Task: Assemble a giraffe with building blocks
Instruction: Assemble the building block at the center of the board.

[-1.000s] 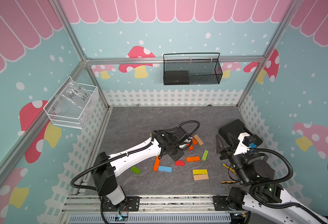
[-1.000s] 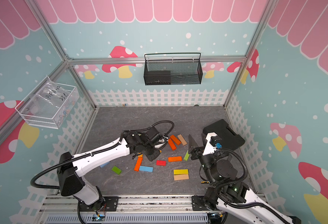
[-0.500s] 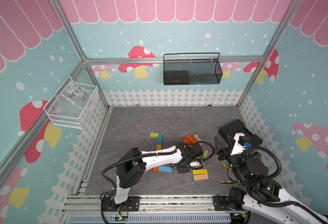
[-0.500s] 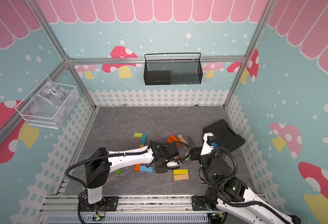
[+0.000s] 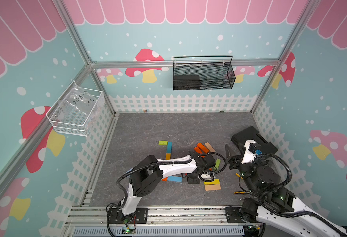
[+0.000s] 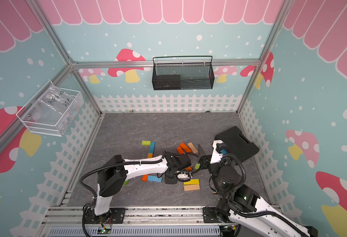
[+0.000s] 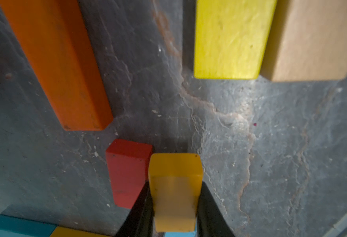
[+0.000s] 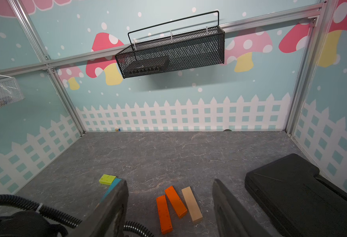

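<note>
**Gripping a new piece, the left arm draws back**

The left end effector (image 7: 174, 184) is now clamped tight on an amber block (image 7: 174, 172), low over the bench (image 7: 271, 143) beside a red block (image 7: 127, 170). A second ago it was reaching into the central pile. A green block (image 5: 162, 142) and a blue block (image 5: 169, 147) now show in line at frame centre, likely the giraffe's start. The right end effector (image 8: 169, 184) hovers with jaws apart, empty.

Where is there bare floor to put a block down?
Free: the back strip between fence and green block; the front strip between tan block and rail. Crowded: mid-floor around the left gripper, clamped on an amber block, the orange blocks and right gripper.
</note>
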